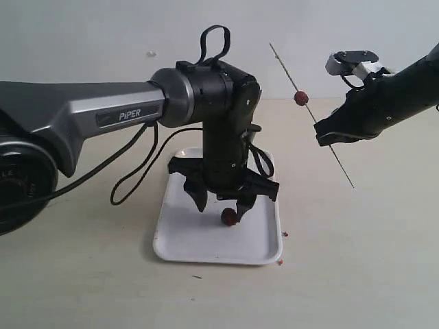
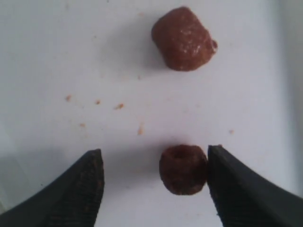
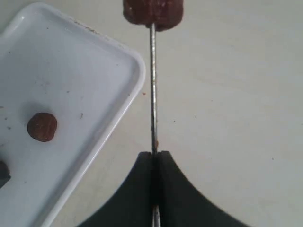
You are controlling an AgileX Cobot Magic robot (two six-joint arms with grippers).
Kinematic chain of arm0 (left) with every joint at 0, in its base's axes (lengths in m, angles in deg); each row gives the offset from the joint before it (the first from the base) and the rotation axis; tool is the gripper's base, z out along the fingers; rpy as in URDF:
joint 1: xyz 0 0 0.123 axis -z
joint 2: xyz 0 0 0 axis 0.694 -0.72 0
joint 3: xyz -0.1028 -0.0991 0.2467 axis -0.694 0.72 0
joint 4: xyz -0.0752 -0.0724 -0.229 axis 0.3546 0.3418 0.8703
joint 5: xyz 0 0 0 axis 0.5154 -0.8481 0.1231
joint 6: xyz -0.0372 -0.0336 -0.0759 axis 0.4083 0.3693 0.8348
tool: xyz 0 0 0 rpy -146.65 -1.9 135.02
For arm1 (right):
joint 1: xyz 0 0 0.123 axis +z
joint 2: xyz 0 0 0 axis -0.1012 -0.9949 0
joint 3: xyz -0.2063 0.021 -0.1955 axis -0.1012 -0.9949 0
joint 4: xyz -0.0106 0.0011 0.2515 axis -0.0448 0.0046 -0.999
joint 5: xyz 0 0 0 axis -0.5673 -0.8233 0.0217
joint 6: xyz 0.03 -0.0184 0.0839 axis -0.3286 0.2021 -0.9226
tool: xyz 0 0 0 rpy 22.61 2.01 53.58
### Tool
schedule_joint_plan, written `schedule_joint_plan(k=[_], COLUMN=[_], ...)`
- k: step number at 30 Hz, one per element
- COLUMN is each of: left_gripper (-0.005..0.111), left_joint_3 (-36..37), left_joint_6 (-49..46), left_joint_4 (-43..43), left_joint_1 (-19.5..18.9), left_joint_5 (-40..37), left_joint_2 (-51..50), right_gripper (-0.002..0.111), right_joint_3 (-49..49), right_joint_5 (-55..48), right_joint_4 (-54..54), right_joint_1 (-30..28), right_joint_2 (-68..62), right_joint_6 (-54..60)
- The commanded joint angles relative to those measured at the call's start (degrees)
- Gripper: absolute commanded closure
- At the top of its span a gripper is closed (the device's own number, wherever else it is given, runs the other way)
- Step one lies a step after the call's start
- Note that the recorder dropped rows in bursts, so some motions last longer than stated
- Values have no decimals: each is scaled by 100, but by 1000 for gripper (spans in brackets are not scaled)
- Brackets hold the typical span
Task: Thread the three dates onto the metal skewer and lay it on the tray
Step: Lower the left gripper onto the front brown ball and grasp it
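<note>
The white tray [image 1: 206,241] lies on the table under my left gripper [image 1: 223,205]. That gripper is open and low over the tray, straddling one date [image 2: 182,169], which touches one finger [image 2: 236,189] while the other finger stands well apart. A second date [image 2: 183,39] lies further off on the tray [image 2: 71,47]. My right gripper [image 1: 329,137] is shut on the metal skewer [image 1: 322,130], held slanted in the air to the right of the tray. The third date [image 1: 300,97] sits threaded on the skewer's upper part; in the right wrist view this date [image 3: 153,12] is beyond the jaws.
Small reddish crumbs [image 1: 285,234] lie on the beige table beside the tray's right edge and on the tray [image 2: 118,106]. The left arm's black cable [image 1: 134,171] loops down beside the tray. A pale wall stands behind the table.
</note>
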Motion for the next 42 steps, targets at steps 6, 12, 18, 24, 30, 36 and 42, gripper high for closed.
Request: schedule_joint_plan(k=[6,12,18,24,30,36,42], left_gripper=[45,45,45,45,45,46,64], left_joint_3=[299,299,299,299,299,299,299], left_joint_6=[539,539,516,516,516,551,540], left_joint_4=[-44,-22,-19,-45,-139,-195,-195], left_joint_1=[76,196,417,515,504,430,430], left_joint_5=[2,2,2,2,2,2,173], left_joint_2=[47,47,47,47,47,47,47], right_gripper=[108,108,108,108,108,108,108], right_joint_3=[4,4,4,4,4,4,4], right_joint_5=[-175,-187,-187,-187,-187,-187,-187], right_joint_4=[-36,-36,-36,-36,-36,-36,-36], right_joint_1=[-20,-20,-20,-20,-20,-20,-20], right_joint_2=[9,9,9,9,9,9,9], right_joint_6=[9,9,9,9,9,9,9])
